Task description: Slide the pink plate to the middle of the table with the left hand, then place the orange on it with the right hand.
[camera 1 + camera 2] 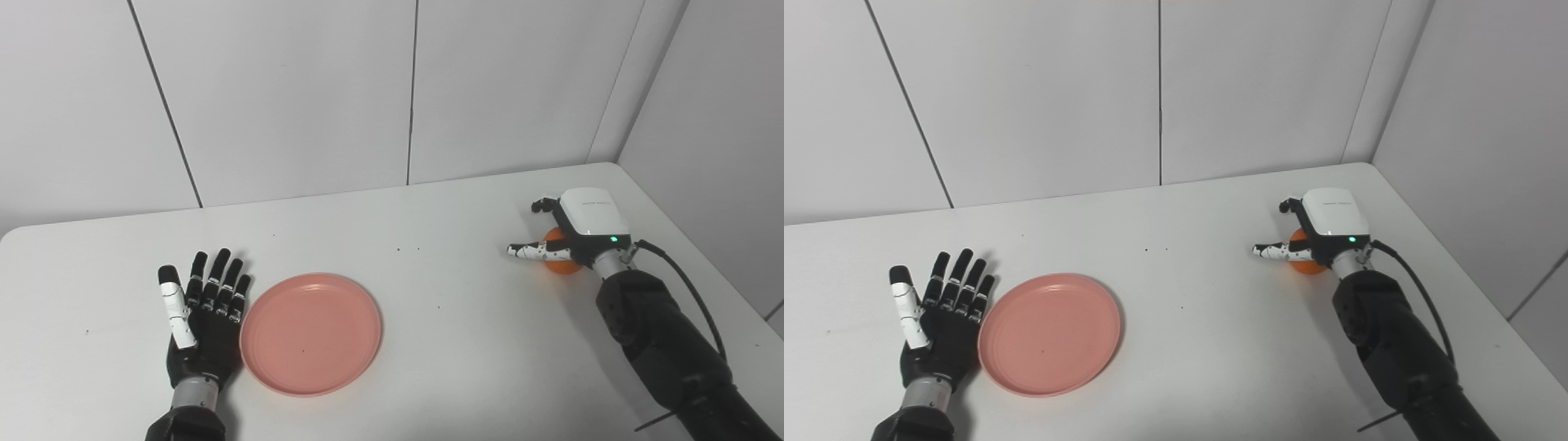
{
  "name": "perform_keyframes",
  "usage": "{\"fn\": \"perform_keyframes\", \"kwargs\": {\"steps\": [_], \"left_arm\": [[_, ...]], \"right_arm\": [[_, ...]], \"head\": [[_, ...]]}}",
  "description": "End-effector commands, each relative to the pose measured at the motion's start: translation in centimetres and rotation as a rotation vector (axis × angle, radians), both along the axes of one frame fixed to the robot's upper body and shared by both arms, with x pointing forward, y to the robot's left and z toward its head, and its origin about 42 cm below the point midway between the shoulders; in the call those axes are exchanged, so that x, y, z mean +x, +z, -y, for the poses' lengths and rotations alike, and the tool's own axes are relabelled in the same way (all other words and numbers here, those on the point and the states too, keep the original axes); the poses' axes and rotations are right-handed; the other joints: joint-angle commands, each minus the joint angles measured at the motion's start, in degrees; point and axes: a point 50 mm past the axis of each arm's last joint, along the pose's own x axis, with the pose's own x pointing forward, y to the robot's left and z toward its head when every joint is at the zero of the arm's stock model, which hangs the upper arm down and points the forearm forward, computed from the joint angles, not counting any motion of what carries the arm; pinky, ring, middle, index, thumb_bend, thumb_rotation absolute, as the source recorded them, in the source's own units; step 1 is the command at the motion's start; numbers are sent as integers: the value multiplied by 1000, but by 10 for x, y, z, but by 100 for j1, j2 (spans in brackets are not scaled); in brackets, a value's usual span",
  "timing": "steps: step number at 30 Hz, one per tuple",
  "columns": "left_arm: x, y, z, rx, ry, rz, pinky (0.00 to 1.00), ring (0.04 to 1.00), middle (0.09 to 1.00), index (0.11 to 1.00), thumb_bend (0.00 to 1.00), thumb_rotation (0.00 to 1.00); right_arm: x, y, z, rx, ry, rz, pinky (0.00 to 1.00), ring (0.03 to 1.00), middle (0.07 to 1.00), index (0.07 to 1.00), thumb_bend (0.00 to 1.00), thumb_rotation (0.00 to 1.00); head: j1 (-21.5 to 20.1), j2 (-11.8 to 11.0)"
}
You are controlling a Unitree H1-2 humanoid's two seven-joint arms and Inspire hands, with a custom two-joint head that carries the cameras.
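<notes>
In the left eye view, the plate [310, 334] is seen lying flat on the white surface [429, 306], left of centre, with nothing on it but a tiny dark speck. The left hand [202, 318] is laid palm up just beside the plate's left rim, its fingers [214, 282] spread and straight, nothing held; whether the edge of the hand touches the rim cannot be told. The orange [560, 262] is found far to the right, near the surface's right edge and well apart from the plate. It is largely covered by the right hand [572, 236], which is set over it from above with the white back of the hand turned up; the thumb is stretched out to the left at the fruit's front. The fingers [542, 205] are curled down behind it, but whether the orange is actually gripped cannot be told.

In the right eye view, the same layout is shown from slightly further right. A little less of the orange [1306, 264] is visible under the right hand [1323, 236]. The left hand [940, 321] and plate [1049, 334] appear as close together as before, and contact is no clearer here.
</notes>
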Motion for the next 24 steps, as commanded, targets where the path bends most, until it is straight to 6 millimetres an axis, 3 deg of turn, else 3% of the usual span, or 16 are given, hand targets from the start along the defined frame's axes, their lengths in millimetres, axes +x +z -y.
{"fn": "perform_keyframes", "kwargs": {"steps": [1, 14, 24], "left_arm": [[-15, -30, 1, 8, -5, -140, 1000, 953, 914, 979, 801, 692], [-16, -30, 0, 6, -1, -142, 1000, 948, 916, 984, 806, 689], [-17, -28, -1, 10, 2, -146, 995, 939, 913, 982, 812, 683]], "right_arm": [[8, 25, 9, -27, -16, 90, 681, 694, 710, 655, 845, 730], [2, 7, 10, 11, -69, 6, 701, 704, 723, 682, 824, 739], [-7, -15, 16, 240, -129, -16, 672, 706, 719, 680, 813, 733]], "head": [[11, -7], [40, 10], [67, 57]]}}
